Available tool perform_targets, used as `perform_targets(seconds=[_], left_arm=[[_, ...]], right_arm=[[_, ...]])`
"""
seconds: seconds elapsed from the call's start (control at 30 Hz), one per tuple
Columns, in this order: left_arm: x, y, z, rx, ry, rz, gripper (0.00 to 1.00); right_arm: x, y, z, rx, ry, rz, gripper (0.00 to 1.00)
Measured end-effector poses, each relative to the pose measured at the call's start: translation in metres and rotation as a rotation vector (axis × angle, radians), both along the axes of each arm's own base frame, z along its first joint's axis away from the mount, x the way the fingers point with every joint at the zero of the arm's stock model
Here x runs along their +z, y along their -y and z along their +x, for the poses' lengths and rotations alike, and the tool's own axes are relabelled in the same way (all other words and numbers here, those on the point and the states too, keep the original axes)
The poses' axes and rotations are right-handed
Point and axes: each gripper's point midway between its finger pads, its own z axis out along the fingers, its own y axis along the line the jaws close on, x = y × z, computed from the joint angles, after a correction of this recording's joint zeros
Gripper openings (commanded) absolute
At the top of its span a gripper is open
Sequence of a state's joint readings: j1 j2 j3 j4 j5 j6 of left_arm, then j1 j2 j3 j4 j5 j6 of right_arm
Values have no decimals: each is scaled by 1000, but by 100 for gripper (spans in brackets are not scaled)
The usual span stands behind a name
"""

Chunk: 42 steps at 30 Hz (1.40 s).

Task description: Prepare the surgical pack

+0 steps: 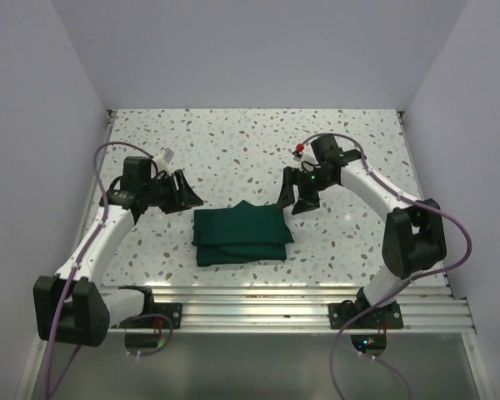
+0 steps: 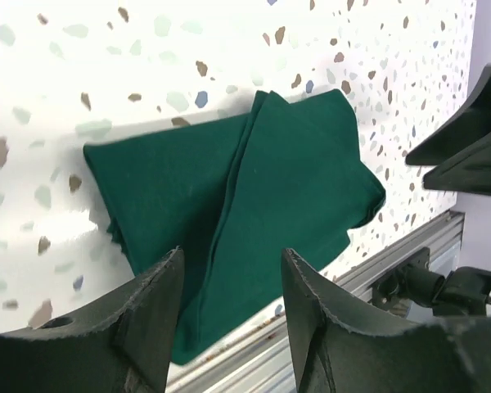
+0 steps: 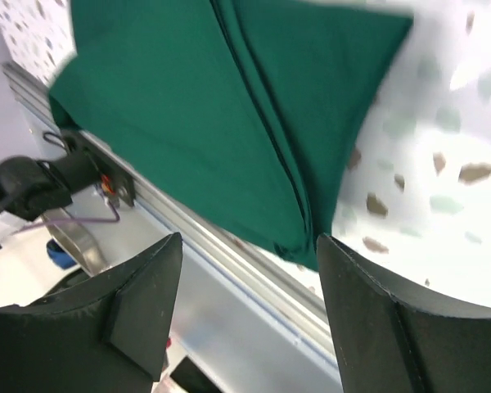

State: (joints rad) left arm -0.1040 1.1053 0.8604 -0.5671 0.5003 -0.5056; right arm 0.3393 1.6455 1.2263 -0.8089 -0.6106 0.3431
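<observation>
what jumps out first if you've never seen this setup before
The folded dark green drape stands out first, lying on the speckled white tabletop toward its near edge. On either side of it, the left arm and right arm reach in toward the cloth, their jaws open and empty.

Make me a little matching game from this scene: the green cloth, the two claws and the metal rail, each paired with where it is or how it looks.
Things:
1. folded green drape
2. left gripper
3. right gripper
4. metal rail

Places or states:
A. runs along the near edge of the speckled table
B. open, by the drape's far right corner
C. lies folded in the middle of the table
D. open, by the drape's far left corner

Pairs: 1-C, 2-D, 3-B, 4-A
</observation>
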Motion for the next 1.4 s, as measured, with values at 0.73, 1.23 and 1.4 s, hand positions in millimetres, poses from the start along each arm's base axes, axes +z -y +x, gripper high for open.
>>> perform_targets(seconds=[0.73,1.23,1.4], left_arm=[[-66,0,88,33,-148,70,26],[-43,37,91,-95,-107,-72,46],[-41,37,90,-83,-111,-76,47]], right_arm=[[-25,-30,-101,298,-6,-78,6],[-100,-39,-113,279,58,-190,0],[-107,-46,-90,197,130,-209,0]])
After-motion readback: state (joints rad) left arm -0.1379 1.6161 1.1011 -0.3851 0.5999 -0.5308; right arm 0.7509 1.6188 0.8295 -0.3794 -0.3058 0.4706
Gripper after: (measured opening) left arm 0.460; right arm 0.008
